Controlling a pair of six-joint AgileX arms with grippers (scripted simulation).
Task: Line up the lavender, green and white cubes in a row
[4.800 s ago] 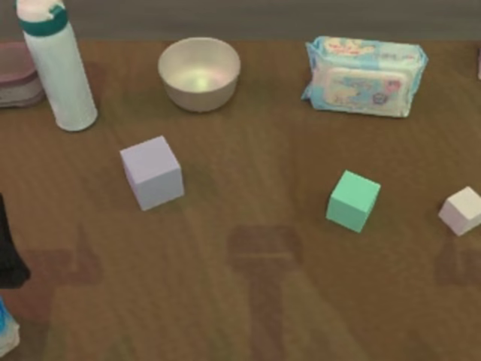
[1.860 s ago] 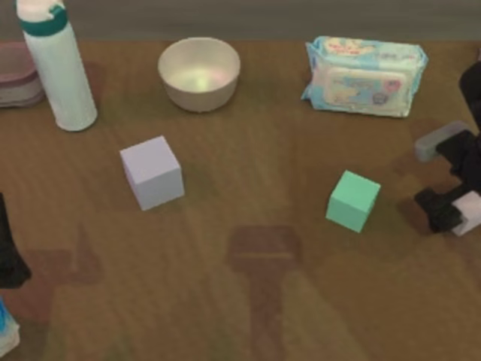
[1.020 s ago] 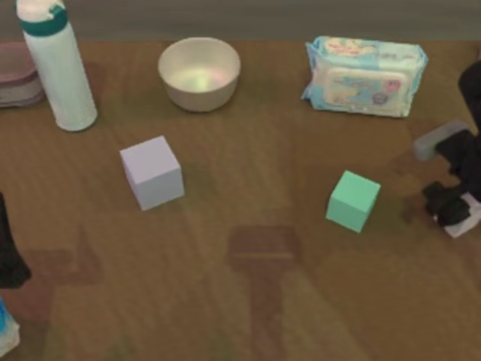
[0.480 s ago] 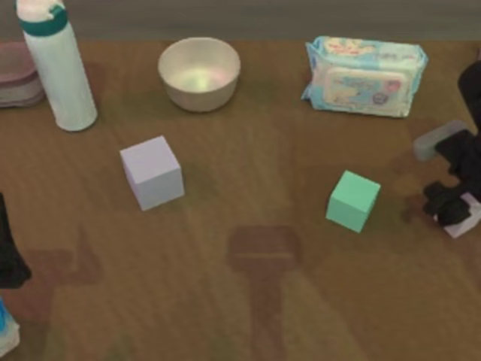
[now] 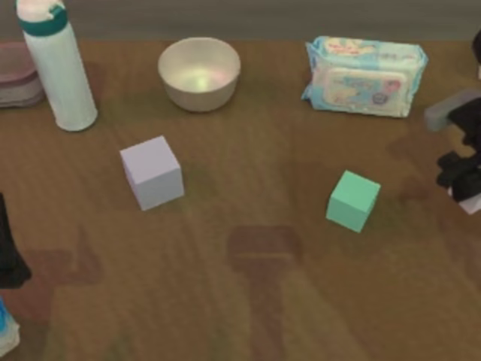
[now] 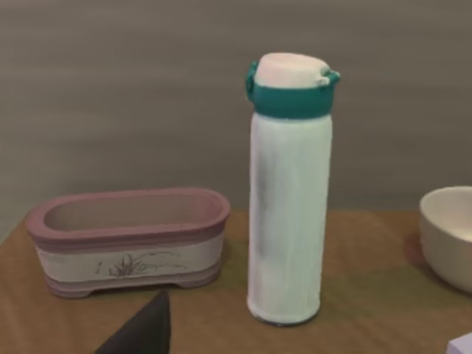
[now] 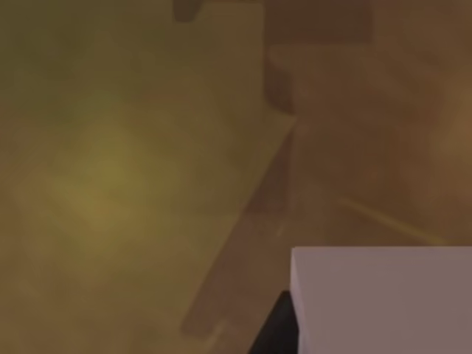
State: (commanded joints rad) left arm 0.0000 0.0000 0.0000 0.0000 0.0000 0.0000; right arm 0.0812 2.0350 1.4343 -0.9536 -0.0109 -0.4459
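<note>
Wooden table (image 5: 248,301) fills your top view, with a grey wall behind its far edge. Your white bottle with a teal band (image 5: 56,64) stands upright at the far left, beside a pink planter (image 5: 16,74) at the left edge. A pack of wet wipes (image 5: 364,75) lies at the far right, and a cream bowl (image 5: 199,73) sits between bottle and wipes.

Largest of your blocks, the lavender cube (image 5: 152,172) rests on the table left of centre, nearer than the bowl. The green cube (image 5: 353,200) rests right of centre, well apart from it. The white cube (image 5: 473,201) is at the right edge, mostly hidden under your right gripper (image 5: 460,174), whose dark fingers are clamped on it; your right wrist view shows that cube (image 7: 383,299) above bare table.

Your left gripper (image 5: 9,252) sits parked at the near left edge; you cannot tell its finger state.
</note>
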